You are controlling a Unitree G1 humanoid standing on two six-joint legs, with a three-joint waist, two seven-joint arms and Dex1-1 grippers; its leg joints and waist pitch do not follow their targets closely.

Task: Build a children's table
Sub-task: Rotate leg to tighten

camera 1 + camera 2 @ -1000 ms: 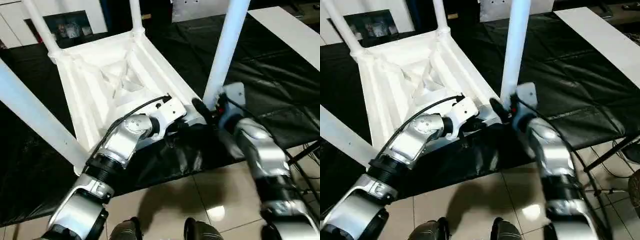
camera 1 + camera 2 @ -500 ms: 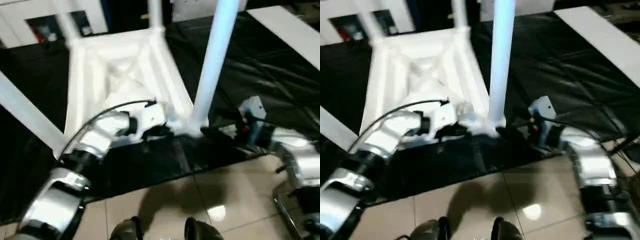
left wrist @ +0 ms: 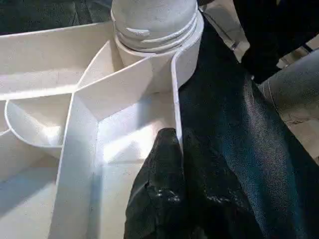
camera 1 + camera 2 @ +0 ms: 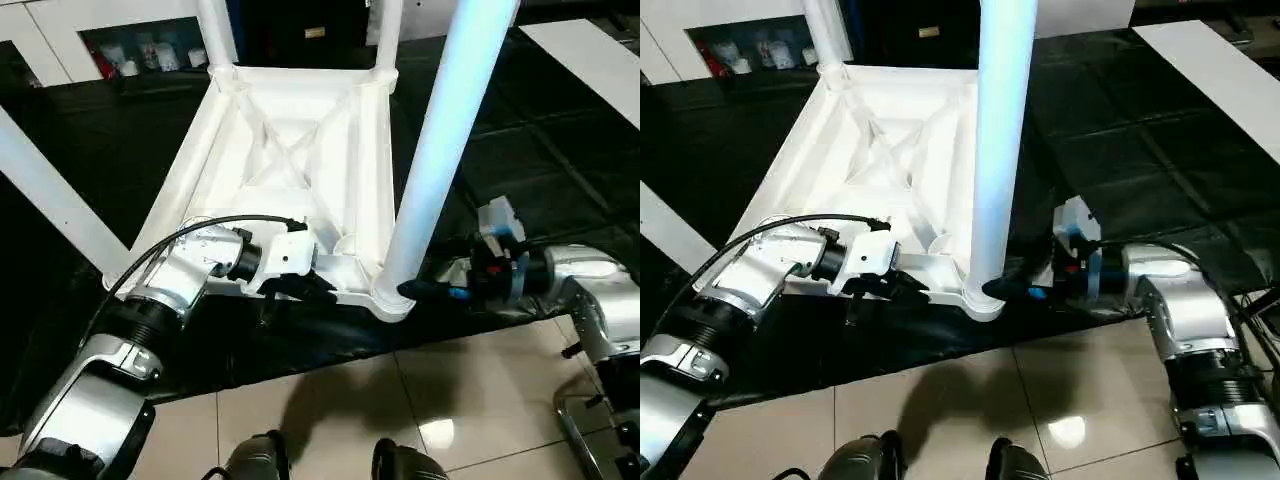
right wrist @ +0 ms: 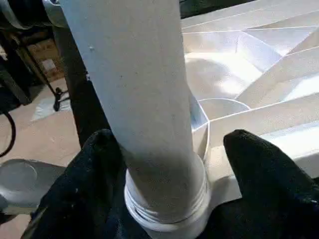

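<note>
The little white children's table (image 4: 290, 150) lies upside down on the big black table (image 4: 560, 170), in the middle of the head view. Its legs stick up. The near leg (image 4: 440, 150) stands in the corner socket (image 4: 392, 298) at the lower middle of the picture.

A second ago the little table sat turned, with one corner pointing up and to the left. Now its top edge runs almost straight across the picture. Part of that may be the camera moving, but both arms have swung too.

The right hand (image 4: 425, 291) was pressed up close to the bottom of the near leg. Now it reaches in from the right side of the picture, with the arm stretched out flat. Its two black fingers (image 5: 259, 169) are about half open, one on each side of the leg's bottom end. They sit close around the leg, but I cannot tell if they squeeze it.

The left hand (image 4: 305, 287) has its fingers pressed together on the thin white rim (image 3: 175, 94) near that same corner. It has kept its pinch there and holds the little table steady.

I think the robot is checking or twisting this last leg tight. All four legs look set in place, so the job seems nearly done.
</note>
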